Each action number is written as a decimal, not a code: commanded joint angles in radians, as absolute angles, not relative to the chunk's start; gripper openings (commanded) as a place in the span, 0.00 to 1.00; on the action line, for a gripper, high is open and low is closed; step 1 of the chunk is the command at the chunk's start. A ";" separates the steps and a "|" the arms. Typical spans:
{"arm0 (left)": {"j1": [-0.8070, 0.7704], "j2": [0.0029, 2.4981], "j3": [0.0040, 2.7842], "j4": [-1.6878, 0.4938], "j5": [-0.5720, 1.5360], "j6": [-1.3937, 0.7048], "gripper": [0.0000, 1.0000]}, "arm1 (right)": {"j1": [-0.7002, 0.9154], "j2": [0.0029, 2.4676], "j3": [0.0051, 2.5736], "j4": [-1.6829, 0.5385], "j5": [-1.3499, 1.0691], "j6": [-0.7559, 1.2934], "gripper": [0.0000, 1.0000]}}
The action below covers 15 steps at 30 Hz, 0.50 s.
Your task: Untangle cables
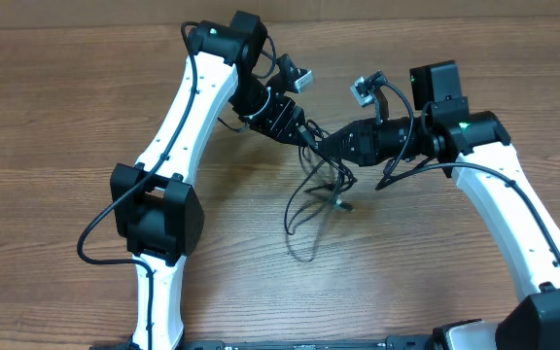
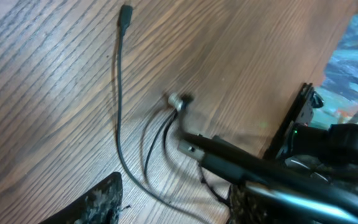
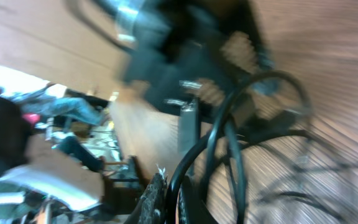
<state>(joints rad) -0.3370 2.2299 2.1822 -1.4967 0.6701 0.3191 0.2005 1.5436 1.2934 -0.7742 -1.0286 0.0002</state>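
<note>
The cables [image 1: 304,209] are thin black cords hanging in loops from where the two grippers meet, down onto the wooden table [image 1: 66,117]. A small metallic plug [image 1: 341,202] dangles above the wood. My right gripper [image 1: 331,146] is shut on a black cable [image 3: 229,124] that runs up between its fingers [image 3: 169,199]. My left gripper [image 1: 299,131] is right beside it, tip to tip. In the left wrist view its fingers [image 2: 176,205] are part open. Cable strands [image 2: 120,112] with a silver plug [image 2: 178,101] hang above the table between them, apparently not gripped.
A dark cable plug with a metal tip reaches into the left wrist view close to my left fingers. A black plug end [image 2: 126,14] lies farther out on the wood. The lowest cable loop [image 1: 304,255] lies toward the table's front.
</note>
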 commanded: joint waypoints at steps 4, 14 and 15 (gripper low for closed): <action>-0.320 2.252 2.172 -1.452 0.648 0.214 0.52 | 0.148 1.439 1.304 -0.747 -1.271 -0.006 0.04; -0.245 2.249 2.176 -1.426 0.648 0.202 0.54 | 0.110 1.431 1.304 -0.800 -1.113 0.073 0.04; -0.233 2.248 2.177 -1.433 0.649 0.207 0.54 | 0.110 1.431 1.304 -0.822 -1.002 0.130 0.04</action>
